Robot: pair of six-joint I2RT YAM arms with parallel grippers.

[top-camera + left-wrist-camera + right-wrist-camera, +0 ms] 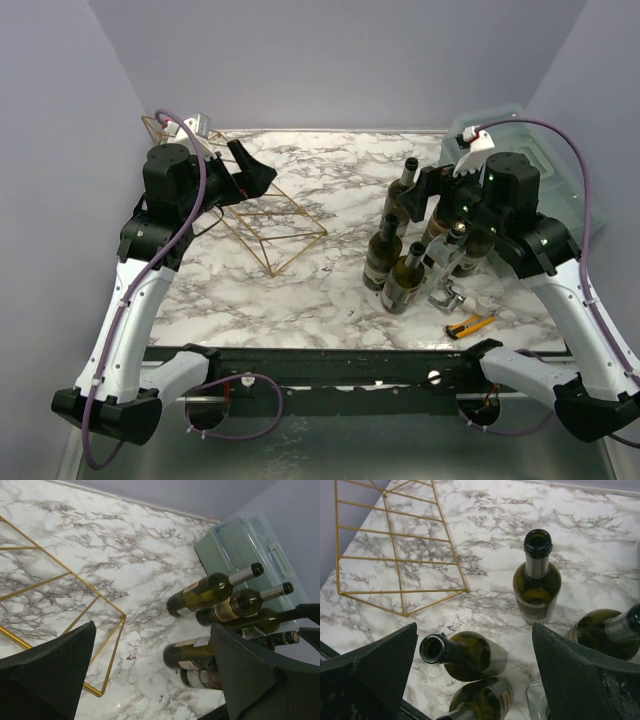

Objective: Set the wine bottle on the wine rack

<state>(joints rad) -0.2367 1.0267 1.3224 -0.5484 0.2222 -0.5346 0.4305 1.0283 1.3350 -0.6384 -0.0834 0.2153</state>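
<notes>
A white marble counter (330, 300) with grey veins is seen from above, with two black-and-white robot arms mounted at its near edge. The wine rack (272, 228), an open frame of thin gold wire, is laid on the left half of the counter and runs back toward the far left corner. The left arm (140, 290) is bent over it, with the left jaws held above the rack. In the left wrist view the two dark fingers (50, 675) are spread wide with nothing between them, so the left jaws are open and empty.

The wine bottles (384, 252), of dark green glass with pale labels, are gathered upright in a tight cluster on the right half of the counter, well apart from the rack. At least five can be counted. The right arm (575, 300) is reached over this cluster. In the right wrist view its fingers (580, 680) are likewise spread wide. An uncorked bottle (465, 654) is seen below and between them with a gap on each side, so the right jaws are open and nothing is gripped. A second uncorked bottle (536, 577) is stood farther off.

A translucent plastic box (545, 150) with a lid is placed at the far right corner. A yellow and black utility knife (470, 325) is laid near the front edge, just in front of the bottles.
</notes>
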